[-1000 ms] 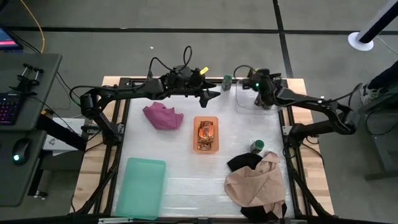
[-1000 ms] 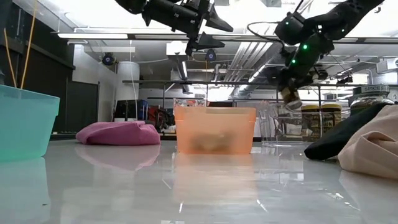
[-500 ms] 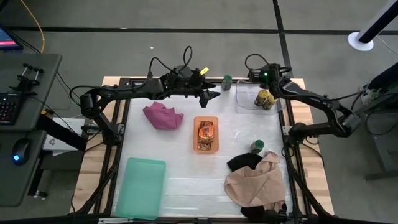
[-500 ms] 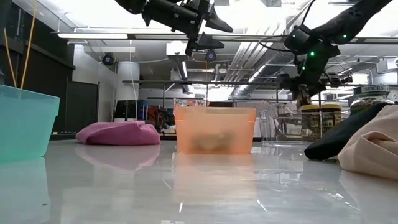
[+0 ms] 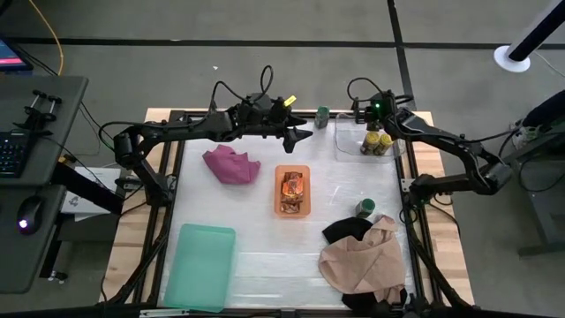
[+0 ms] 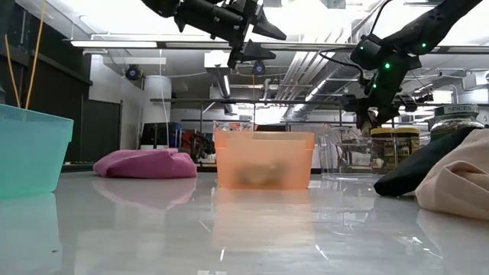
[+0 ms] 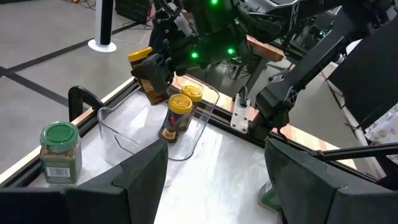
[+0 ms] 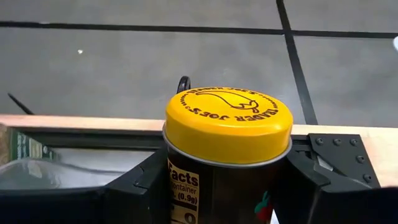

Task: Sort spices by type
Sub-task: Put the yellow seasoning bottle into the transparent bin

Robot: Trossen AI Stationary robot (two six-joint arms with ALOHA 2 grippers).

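Right jaws (image 5: 372,117) clenched on a yellow-lid jar (image 8: 227,134) held above the clear bin (image 5: 346,141) at the bench's far right corner; left jaws (image 5: 305,134) spread and empty, hanging beyond the orange tray (image 5: 292,209). 2 yellow-lid jars (image 5: 377,141) already sit in the bin and packets (image 5: 292,187) in the tray. 2 green-lid jars are left: one (image 5: 323,116) by the far edge, one (image 5: 365,208) beside the black cloth (image 5: 346,230).

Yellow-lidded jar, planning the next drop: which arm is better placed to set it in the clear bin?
Right. The right gripper already holds a yellow-lidded jar over the clear bin; the left gripper hangs open, empty, beside it.
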